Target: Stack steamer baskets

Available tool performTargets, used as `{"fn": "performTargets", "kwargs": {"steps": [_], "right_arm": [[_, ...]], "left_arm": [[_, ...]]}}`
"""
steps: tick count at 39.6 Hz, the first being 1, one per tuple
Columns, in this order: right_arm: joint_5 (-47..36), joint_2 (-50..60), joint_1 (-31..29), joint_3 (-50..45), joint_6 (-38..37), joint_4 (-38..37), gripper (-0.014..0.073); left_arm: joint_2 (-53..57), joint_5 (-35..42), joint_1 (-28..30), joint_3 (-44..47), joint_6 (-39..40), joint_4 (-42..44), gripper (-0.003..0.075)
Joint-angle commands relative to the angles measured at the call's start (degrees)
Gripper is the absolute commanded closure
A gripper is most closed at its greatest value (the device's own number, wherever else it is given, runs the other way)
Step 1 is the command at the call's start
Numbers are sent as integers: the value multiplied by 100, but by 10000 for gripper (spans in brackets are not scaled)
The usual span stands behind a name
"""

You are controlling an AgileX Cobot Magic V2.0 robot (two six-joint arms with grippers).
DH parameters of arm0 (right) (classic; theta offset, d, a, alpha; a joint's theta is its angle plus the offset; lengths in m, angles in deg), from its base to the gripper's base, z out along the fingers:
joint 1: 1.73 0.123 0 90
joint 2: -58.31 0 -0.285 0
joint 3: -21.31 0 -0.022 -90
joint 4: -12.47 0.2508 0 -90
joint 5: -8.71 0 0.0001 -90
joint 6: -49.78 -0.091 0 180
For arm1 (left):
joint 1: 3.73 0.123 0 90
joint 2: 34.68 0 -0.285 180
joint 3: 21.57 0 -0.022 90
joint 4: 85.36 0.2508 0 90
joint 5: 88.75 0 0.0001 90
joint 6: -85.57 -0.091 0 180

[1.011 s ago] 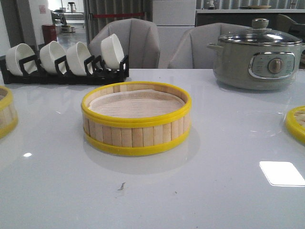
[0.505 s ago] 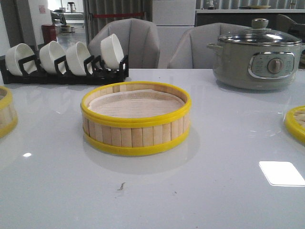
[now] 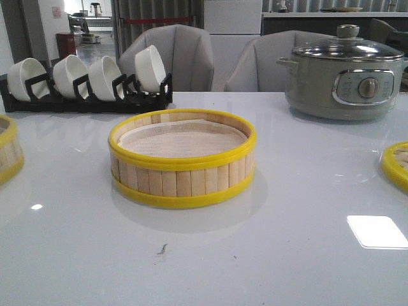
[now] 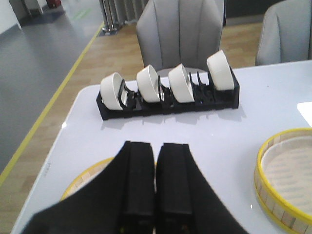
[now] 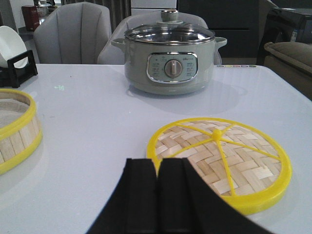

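Observation:
A steamer basket [image 3: 182,157] with bamboo-slat wall, yellow rims and a pale liner stands mid-table; it also shows in the left wrist view [image 4: 285,178] and the right wrist view [image 5: 14,129]. A second basket [image 3: 9,148] sits at the left edge, and my left gripper [image 4: 156,144] hovers shut and empty above it [image 4: 85,178]. The woven yellow-rimmed lid [image 5: 222,157] lies flat at the right, cut off in the front view [image 3: 396,164]. My right gripper [image 5: 157,161] is shut and empty just beside the lid's rim. Neither gripper shows in the front view.
A black rack with several white bowls [image 3: 86,80] stands at the back left. A grey electric pot with glass lid [image 3: 344,73] stands at the back right. Grey chairs [image 3: 172,54] are behind the table. The table's left edge drops off near the left basket [image 4: 58,141].

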Motion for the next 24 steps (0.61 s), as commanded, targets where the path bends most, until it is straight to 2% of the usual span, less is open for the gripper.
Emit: {"fn": "performTargets", "kwargs": {"steps": [1,24], "right_arm": [[-500,122,-32,84,42,22,527],[-500,122,-32,84,42,22,527]], "left_arm": [[-311,331,-16,-220,22,-25,636],[-508,349,-16,-199,22,-171,636]]}}
